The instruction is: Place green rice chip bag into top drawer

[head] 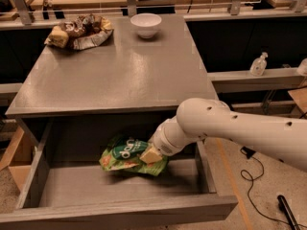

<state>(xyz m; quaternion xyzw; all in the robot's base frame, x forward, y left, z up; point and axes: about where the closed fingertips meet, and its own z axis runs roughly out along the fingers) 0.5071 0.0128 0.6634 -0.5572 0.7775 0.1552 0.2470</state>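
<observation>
Reaching into the open top drawer (96,189), the gripper (149,155) releases the green rice chip bag (123,151) near the drawer's back.

The green rice chip bag (125,153) is bright green and glossy, with a darker green oval that has white letters, and pictured tan chips. It is crumpled and tilted, inside the top drawer (96,188), at the far side near the middle. The drawer is grey, wide and shallow, and it is pulled out. The gripper (149,154) is releasing the right end of the bag.
</observation>
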